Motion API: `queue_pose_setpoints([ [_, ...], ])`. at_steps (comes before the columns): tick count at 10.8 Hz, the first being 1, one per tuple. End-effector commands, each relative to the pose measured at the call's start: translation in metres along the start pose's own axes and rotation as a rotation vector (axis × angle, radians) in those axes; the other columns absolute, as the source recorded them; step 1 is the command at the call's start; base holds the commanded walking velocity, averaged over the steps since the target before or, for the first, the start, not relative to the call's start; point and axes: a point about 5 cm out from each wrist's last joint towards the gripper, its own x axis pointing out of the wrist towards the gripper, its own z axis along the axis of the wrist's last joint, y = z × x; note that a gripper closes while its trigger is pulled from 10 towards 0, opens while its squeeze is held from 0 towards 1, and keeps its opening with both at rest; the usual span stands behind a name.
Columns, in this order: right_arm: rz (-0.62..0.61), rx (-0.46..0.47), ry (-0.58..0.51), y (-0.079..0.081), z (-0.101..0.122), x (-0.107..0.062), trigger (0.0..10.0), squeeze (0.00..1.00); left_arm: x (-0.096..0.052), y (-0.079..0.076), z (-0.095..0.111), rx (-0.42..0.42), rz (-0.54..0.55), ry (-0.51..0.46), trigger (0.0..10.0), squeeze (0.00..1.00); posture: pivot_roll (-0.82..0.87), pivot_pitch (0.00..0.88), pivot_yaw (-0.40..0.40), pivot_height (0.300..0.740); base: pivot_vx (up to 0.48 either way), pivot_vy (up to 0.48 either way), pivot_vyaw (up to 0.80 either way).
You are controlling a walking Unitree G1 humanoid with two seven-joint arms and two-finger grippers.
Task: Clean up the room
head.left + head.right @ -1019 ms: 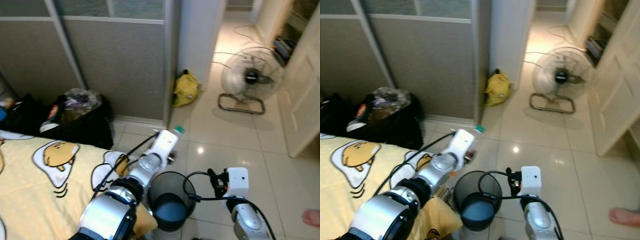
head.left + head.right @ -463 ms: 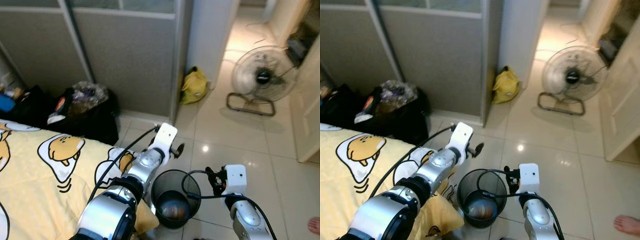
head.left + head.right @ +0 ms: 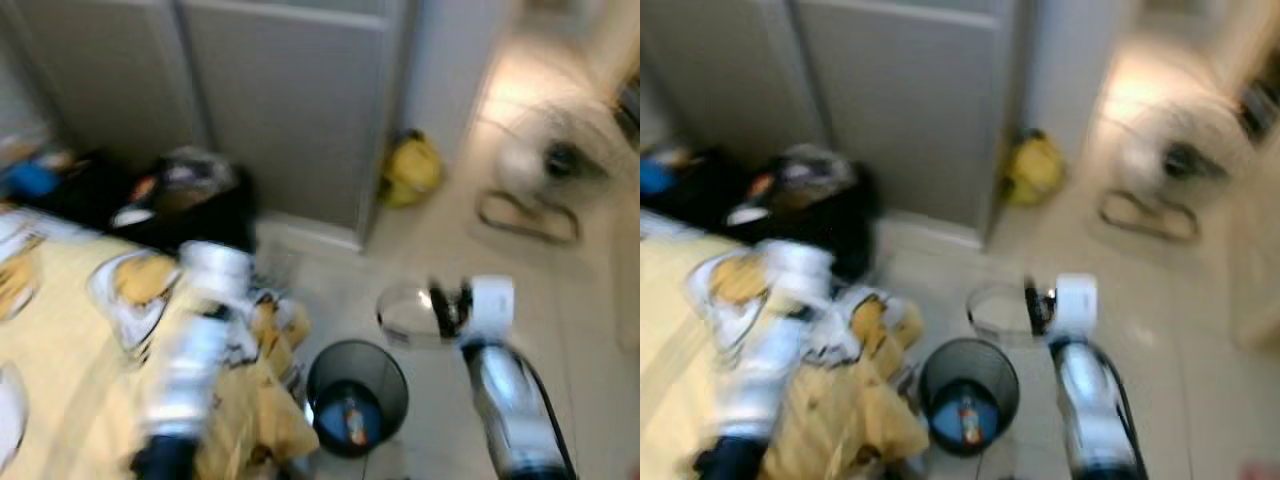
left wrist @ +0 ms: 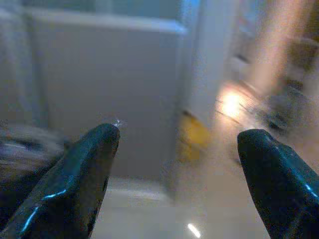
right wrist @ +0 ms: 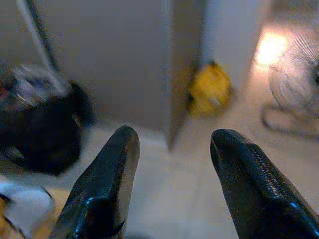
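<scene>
Grey sliding panels [image 3: 280,100] stand behind a glossy tiled floor [image 3: 430,250].

Left claw [image 4: 179,164] gapes wide toward yellow bag [image 4: 193,137]

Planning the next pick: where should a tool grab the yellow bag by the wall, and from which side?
Judging from blurred frames: grip the yellow bag at its pinched top, coming from above and from the open floor side. It slumps on the tile against the grey partition's end, so its back is blocked, and the bunched peak looks like the narrowest part. Both tools, left and right, are open.
</scene>
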Motion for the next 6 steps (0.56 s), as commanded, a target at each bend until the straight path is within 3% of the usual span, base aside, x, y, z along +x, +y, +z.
queue_pose_setpoints([
  [1, -0.007, 0.043, -0.033, 0.000, 0.005, 0.001, 10.0, 0.00, 0.000, -0.001, -0.004, 0.017, 0.028, 0.025, 10.0, 0.00, 0.11, 0.000, -0.009, 0.740, 0.000, 0.000, 0.58],
  [3, 0.018, 0.027, 0.009, 0.002, -0.003, 0.000, 10.0, 0.00, 0.000, -0.006, -0.007, -0.018, 0.047, 0.077, 10.0, 0.00, 0.12, 0.000, -0.034, 0.740, 0.000, 0.000, 0.57],
  [6, 0.033, 0.037, 0.025, 0.004, -0.008, 0.001, 10.0, 0.00, 0.004, -0.015, -0.003, 0.006, 0.003, 0.081, 10.0, 0.00, 0.12, 0.000, -0.027, 0.740, 0.000, 0.000, 0.58],
])
